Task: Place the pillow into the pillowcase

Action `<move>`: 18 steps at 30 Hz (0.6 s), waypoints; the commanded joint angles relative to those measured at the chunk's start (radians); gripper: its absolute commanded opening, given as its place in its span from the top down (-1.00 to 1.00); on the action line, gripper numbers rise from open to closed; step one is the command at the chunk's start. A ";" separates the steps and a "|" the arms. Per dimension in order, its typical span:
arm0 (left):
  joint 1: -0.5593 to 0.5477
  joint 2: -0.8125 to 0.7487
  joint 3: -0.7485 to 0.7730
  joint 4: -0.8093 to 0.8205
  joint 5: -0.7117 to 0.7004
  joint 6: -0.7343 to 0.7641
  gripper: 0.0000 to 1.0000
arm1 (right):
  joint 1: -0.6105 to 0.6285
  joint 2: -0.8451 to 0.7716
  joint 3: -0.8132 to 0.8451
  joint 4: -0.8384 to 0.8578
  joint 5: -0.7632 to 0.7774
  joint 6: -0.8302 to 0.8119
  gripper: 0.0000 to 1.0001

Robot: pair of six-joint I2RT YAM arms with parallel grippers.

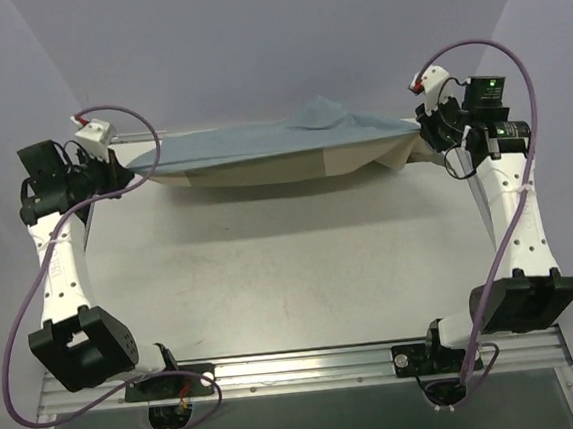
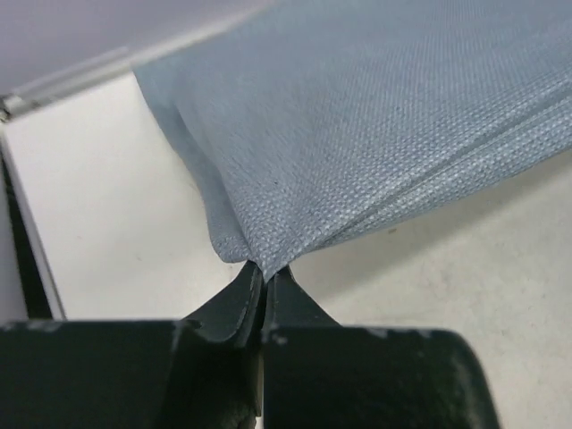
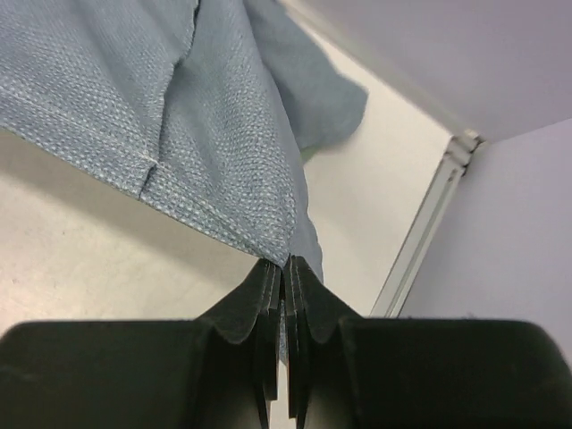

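Note:
The pillowcase [image 1: 260, 141] hangs stretched between my two grippers along the far edge of the table, grey-blue face up, with a bump near its middle. A pale cream-tan face [image 1: 272, 169] shows under it; I cannot tell whether that is the case's other side or the pillow. No yellow piped edge shows. My left gripper [image 1: 127, 173] is shut on the left corner of the grey-blue cloth [image 2: 375, 134], jaws pinched together [image 2: 264, 268]. My right gripper [image 1: 423, 142] is shut on the right corner [image 3: 206, 116], with cloth between its jaws [image 3: 284, 264].
The white table [image 1: 291, 264] lies between the arms. A metal rail runs along its far edge [image 3: 429, 223] and also shows in the left wrist view [image 2: 63, 85]. Lilac walls stand close behind. The arm bases sit on a rail [image 1: 300, 366] at the near edge.

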 commanded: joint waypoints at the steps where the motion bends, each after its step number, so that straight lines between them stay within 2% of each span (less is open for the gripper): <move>1: 0.083 -0.125 0.130 0.145 -0.022 -0.193 1.00 | -0.065 -0.131 0.105 0.004 0.066 0.060 1.00; 7: 0.184 -0.309 0.209 0.291 -0.115 -0.388 1.00 | -0.103 -0.277 0.241 0.050 0.123 0.054 1.00; 11: 0.186 -0.339 0.236 0.372 -0.132 -0.451 1.00 | -0.118 -0.282 0.304 0.123 0.155 0.014 1.00; 14: 0.158 -0.300 0.244 0.374 -0.143 -0.454 1.00 | -0.120 -0.230 0.317 0.162 0.161 -0.011 1.00; 16: 0.134 -0.268 0.227 0.363 -0.178 -0.401 1.00 | -0.120 -0.176 0.295 0.180 0.157 -0.014 1.00; 18: 0.062 -0.245 0.184 0.354 -0.223 -0.362 1.00 | -0.118 -0.130 0.268 0.228 0.140 -0.011 1.00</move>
